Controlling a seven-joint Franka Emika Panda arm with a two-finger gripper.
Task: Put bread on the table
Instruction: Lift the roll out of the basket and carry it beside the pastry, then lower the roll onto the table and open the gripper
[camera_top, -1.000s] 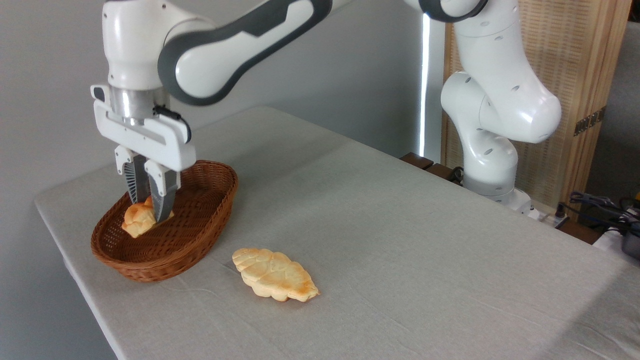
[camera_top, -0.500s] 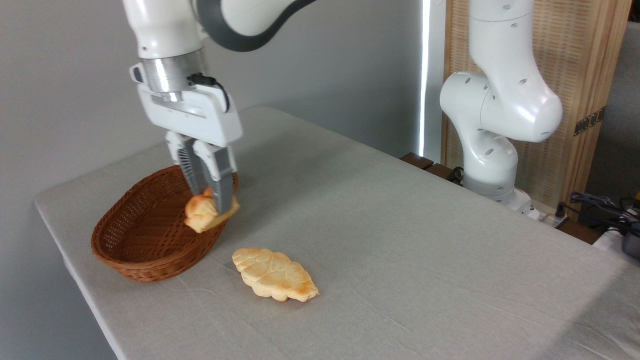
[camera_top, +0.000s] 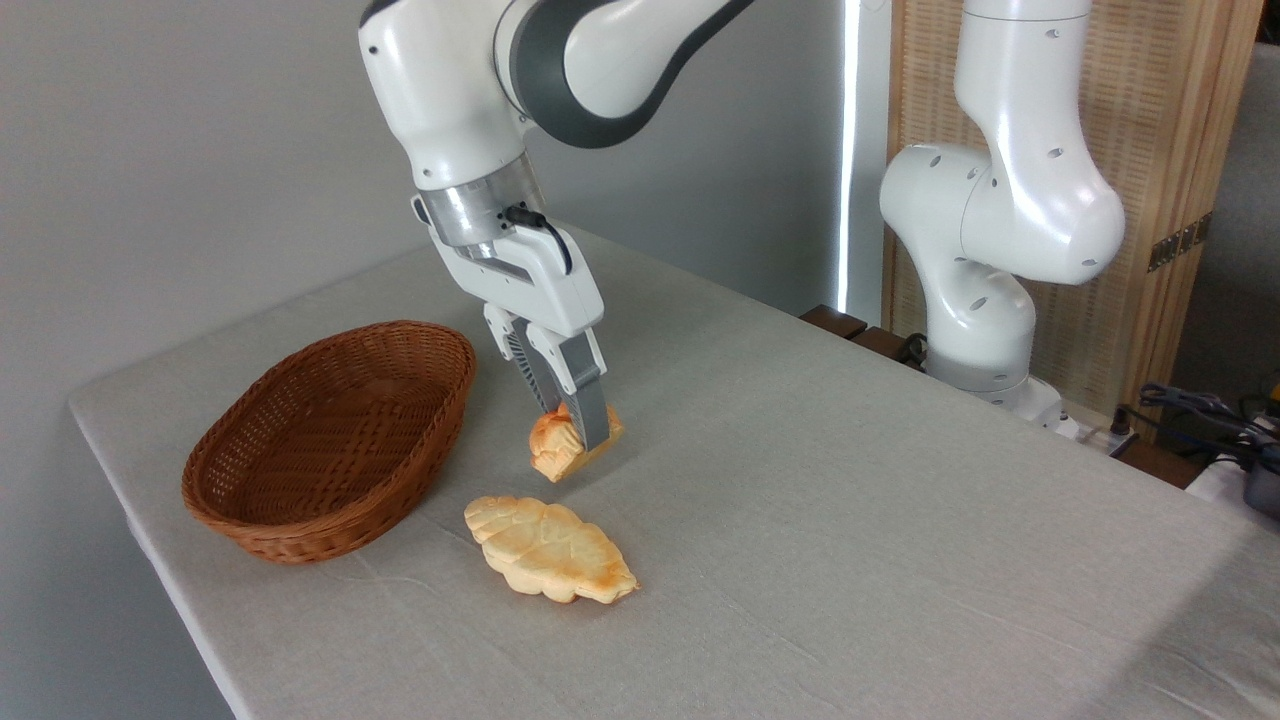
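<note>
The bread (camera_top: 556, 450), a small golden-orange knotted bun, hangs tilted between the fingers of my gripper (camera_top: 577, 436), which is shut on it. It is held just above the table (camera_top: 850, 520), a light grey cloth surface, to the right of the wicker basket and a little behind the flat leaf-shaped bread. The near finger covers part of the bun's right side.
A brown oval wicker basket (camera_top: 330, 440) stands at the left with nothing showing inside. A pale, flat leaf-shaped bread (camera_top: 548, 548) lies in front of the bun. The arm's white base (camera_top: 985, 300) stands at the table's far right edge, with cables (camera_top: 1200, 410) beside it.
The gripper lifted the bun out of the basket and carried it rightwards, past the rim, to a spot over the cloth. The basket and flat bread have not moved.
</note>
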